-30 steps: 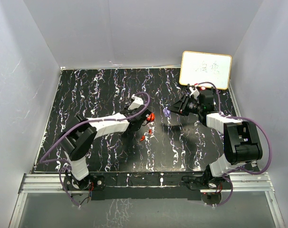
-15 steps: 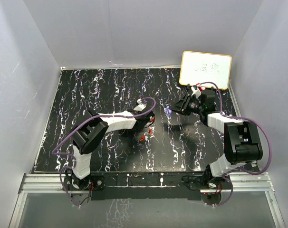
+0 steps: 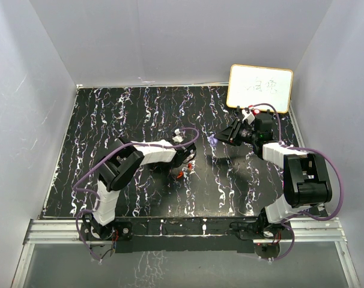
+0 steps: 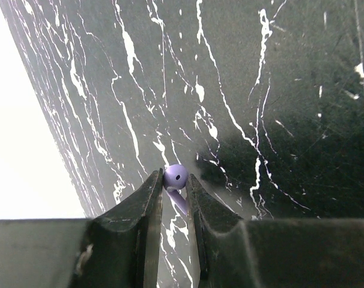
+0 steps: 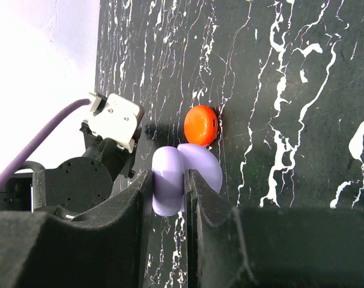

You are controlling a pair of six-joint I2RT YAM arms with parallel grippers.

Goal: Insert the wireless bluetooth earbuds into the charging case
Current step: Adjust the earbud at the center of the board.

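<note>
Lavender earbud (image 4: 176, 176): round head up, stem down, pinched in left gripper (image 4: 174, 177). Lavender charging case (image 5: 185, 174): looks hinged open, clamped in right gripper (image 5: 169, 177). Red earbuds (image 3: 181, 174) lying loose.

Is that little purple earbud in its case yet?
Out. The purple earbud sits pinched in the left gripper, no case around it.

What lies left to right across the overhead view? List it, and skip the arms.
red earbuds → purple case → whiteboard
</note>
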